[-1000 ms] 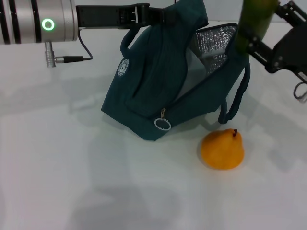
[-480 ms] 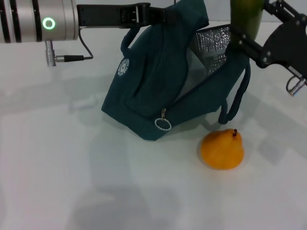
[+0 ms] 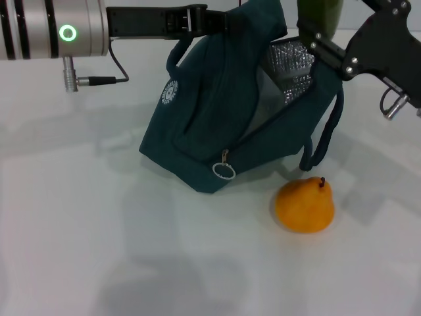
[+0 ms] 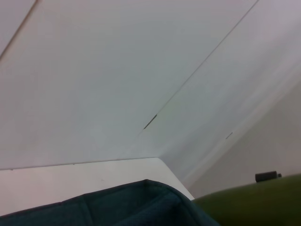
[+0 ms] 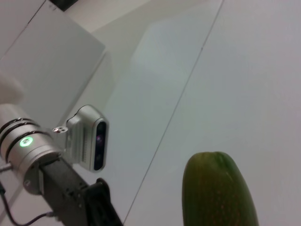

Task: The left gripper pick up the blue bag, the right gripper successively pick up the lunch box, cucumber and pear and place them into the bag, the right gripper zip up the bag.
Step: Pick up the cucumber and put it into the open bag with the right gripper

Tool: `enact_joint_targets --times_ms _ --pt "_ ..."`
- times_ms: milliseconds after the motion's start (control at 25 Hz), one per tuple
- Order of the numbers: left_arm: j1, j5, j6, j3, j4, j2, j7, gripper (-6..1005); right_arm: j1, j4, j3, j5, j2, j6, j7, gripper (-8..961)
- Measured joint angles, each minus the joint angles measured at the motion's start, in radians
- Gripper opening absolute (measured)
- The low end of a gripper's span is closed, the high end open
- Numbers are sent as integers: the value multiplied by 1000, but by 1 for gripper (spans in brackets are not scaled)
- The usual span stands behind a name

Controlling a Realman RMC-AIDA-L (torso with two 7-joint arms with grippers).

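Head view: one bag (image 3: 217,125), one cucumber (image 3: 319,14), one pear (image 3: 304,205).

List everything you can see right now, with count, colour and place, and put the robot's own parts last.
blue bag: one, dark teal-blue, centre of the table, held up at its top, mouth open showing silver lining.
zipper pull ring: one, silver, low on the bag's front.
cucumber: one, green, above the bag's open mouth.
pear: one, orange-yellow, on the table in front of the bag.
table: one, white.
left pincer: one, black, at the bag's top, shut on it.
right pincer: one, black, over the opening, shut on the cucumber.
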Motion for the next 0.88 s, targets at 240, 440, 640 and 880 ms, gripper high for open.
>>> enact_joint_targets --times_ms 240,440,640,880 --pt "0 -2 0 0 -6 -1 4 67 15 15 -60 -2 0 65 -46 642" --pt "-3 -3 0 1 -15 0 6 67 23 16 -60 -2 0 80 -59 641" --pt "-3 -3 11 1 -15 0 6 67 35 12 -56 1 0 95 -76 641" --pt "-4 -8 25 2 -15 0 2 67 43 9 -65 -1 0 179 -77 642"
